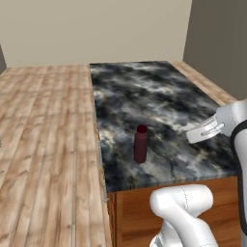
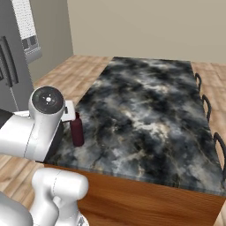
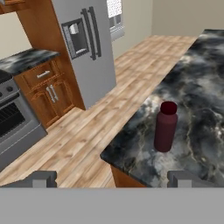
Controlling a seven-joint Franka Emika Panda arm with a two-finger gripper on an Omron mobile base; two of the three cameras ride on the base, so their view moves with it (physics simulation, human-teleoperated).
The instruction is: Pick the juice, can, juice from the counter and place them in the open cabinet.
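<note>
The maroon juice bottle [image 3: 166, 127] stands upright right of centre in the hand view, near the counter [image 3: 205, 87] edge. The gripper [image 3: 111, 178] hangs open, empty. A glancing approach could topple the bottle onto the floor.

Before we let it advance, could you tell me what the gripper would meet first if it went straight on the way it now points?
Probably the dark maroon bottle. In the hand view it stands upright near the counter's corner, ahead of the open gripper but nearer its right fingertip. Depth is unclear; a dead-centre line might slip past its left side and over the counter edge.
</note>
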